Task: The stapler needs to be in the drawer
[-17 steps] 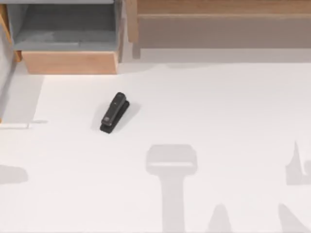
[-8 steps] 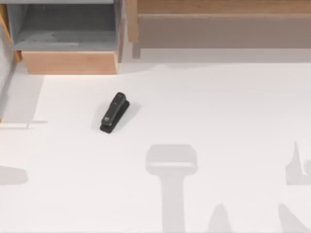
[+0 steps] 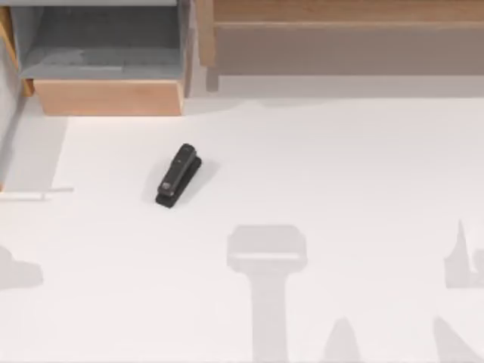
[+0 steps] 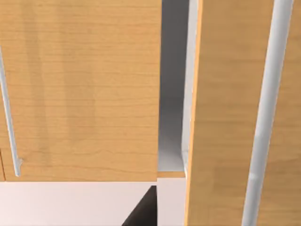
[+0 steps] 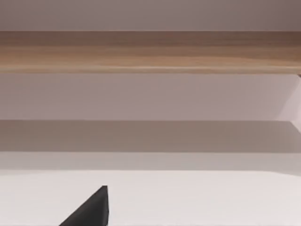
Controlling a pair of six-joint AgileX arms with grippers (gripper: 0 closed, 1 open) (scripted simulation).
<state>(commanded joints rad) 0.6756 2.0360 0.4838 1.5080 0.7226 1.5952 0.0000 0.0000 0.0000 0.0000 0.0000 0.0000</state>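
Note:
The small black stapler (image 3: 178, 175) lies at a slant on the white table, left of centre and apart from everything else. Behind it at the back left the drawer (image 3: 110, 97) stands open, its tan front panel facing the table and its grey floor (image 3: 98, 41) bare. A dark tip of my left gripper (image 4: 142, 212) pokes into the left wrist view, close before tan wooden panels. A dark tip of my right gripper (image 5: 89, 210) juts over the white table in the right wrist view, far from the stapler.
A long brown wooden unit (image 3: 340, 38) runs along the back right and fills the far side of the right wrist view (image 5: 150, 52). Tan panels with pale bar handles (image 4: 268, 113) stand near the left wrist. Arm shadows fall on the table's front.
The shadow at the table's left edge has grown and shifted a little. The stapler and the drawer have stayed where they were.

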